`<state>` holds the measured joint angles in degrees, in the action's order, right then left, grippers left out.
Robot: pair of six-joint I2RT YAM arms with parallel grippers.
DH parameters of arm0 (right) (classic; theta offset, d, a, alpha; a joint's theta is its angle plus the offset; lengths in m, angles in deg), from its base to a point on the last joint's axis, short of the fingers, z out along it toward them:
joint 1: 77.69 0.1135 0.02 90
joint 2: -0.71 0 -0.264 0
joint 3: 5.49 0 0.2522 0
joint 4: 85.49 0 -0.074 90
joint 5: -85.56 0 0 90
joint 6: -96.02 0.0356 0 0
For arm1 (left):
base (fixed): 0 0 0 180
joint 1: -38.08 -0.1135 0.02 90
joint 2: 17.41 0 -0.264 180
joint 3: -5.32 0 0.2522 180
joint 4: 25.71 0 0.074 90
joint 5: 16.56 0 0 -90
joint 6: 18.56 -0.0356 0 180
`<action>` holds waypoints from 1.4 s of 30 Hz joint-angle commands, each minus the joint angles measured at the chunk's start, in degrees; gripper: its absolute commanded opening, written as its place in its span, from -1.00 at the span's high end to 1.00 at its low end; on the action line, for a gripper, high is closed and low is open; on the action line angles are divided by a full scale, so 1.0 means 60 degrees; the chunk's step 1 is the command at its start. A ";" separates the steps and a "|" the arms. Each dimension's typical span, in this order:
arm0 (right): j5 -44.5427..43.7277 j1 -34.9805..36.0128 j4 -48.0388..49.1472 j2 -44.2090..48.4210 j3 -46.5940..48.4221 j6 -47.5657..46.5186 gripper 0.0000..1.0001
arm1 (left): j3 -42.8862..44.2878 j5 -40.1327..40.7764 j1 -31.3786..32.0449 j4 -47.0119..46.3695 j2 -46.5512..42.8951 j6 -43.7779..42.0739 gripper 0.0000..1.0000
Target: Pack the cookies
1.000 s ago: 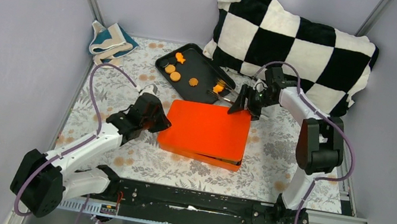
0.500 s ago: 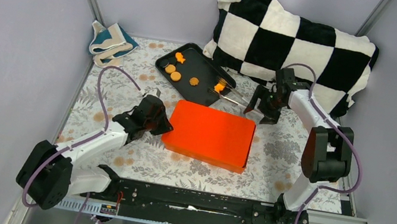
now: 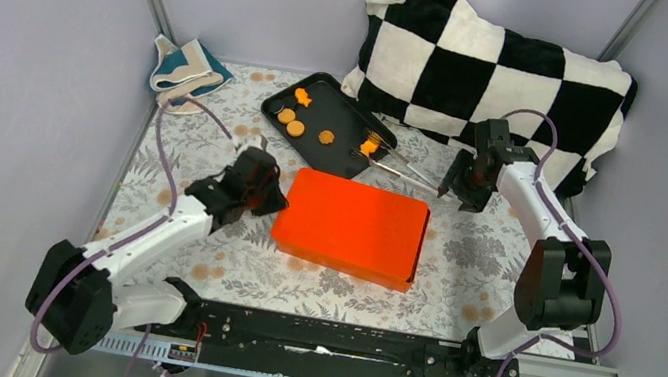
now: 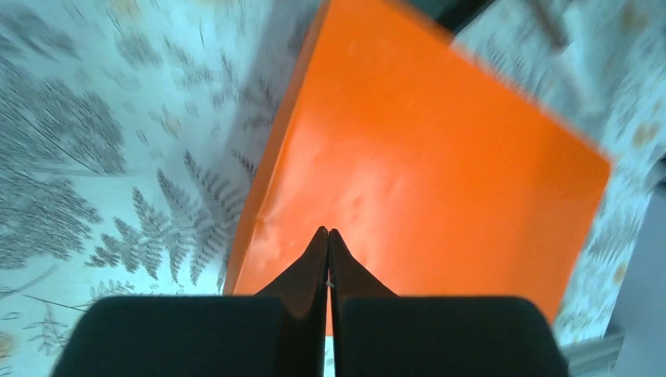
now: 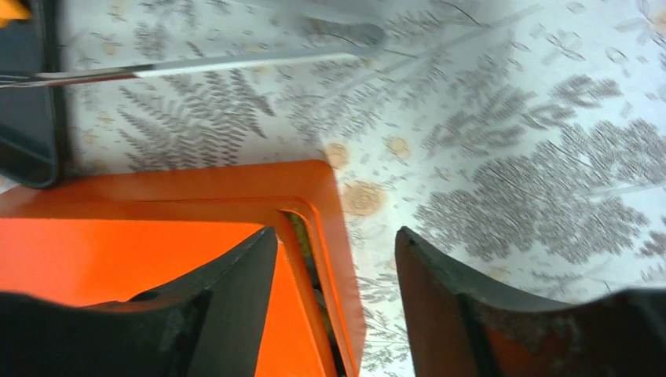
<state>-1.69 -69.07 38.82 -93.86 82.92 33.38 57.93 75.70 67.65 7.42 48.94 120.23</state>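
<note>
Bright orange box [image 3: 351, 227] at centre; paler orange cookies [image 3: 295, 128] on a black tray [image 3: 346, 122] at eleven o'clock. The pillow [image 3: 490, 72] at one o'clock is black-and-white checked, the tablecloth [image 3: 472, 251] white with grey ferns, the folded cloth [image 3: 185, 69] at ten o'clock teal and cream.

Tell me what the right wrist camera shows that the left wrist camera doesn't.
Only the right wrist: the open right tool. Only the left wrist: the shut left tool, above the orange box. Both: that box, the fern-print cloth, the metal tongs and an edge of the black tray.
</note>
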 commanded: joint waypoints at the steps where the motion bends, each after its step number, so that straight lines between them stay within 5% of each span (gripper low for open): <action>1: -0.1322 0.0042 -0.0247 0.1108 -0.0815 0.0344 -0.16 | 0.2423 0.2819 -0.0165 0.2396 -0.0674 -0.0165 1.00; 5: -0.1540 0.0042 -0.0295 0.1339 -0.1383 0.0320 0.25 | 0.3572 0.4411 -0.0659 0.4333 0.0094 -0.0152 1.00; 7: -0.1153 0.0042 -0.0229 0.1311 -0.1756 0.0325 0.60 | 0.3316 0.4237 -0.1128 0.4309 0.0566 -0.0027 1.00; 9: -0.0583 0.0042 0.0044 0.1348 -0.2334 0.0385 0.75 | 0.2718 0.3788 -0.1491 0.3788 0.0983 0.0122 1.00; 16: 0.0363 0.0046 0.0861 0.1489 -0.3761 0.0490 0.78 | 0.1371 0.2616 -0.1631 0.2222 0.2698 0.0262 1.00; 23: 0.2061 0.0556 0.2131 0.0824 -0.4343 0.0661 0.94 | 0.0954 0.1523 -0.0944 0.0451 0.2674 0.0211 1.00; 34: 0.3806 0.2751 0.3143 -0.1199 -0.2016 0.0831 0.94 | 0.1214 0.0363 -0.0427 -0.0216 0.3004 -0.0200 1.00; 42: 0.1647 0.2883 0.1881 -0.1344 -0.0976 0.0618 1.00 | 0.0508 0.0433 -0.0269 0.0320 0.2088 -0.0059 1.00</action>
<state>7.86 -55.82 45.79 -103.23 71.55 33.25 63.00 89.34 62.16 10.77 62.05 117.54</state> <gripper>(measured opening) 0.032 0.000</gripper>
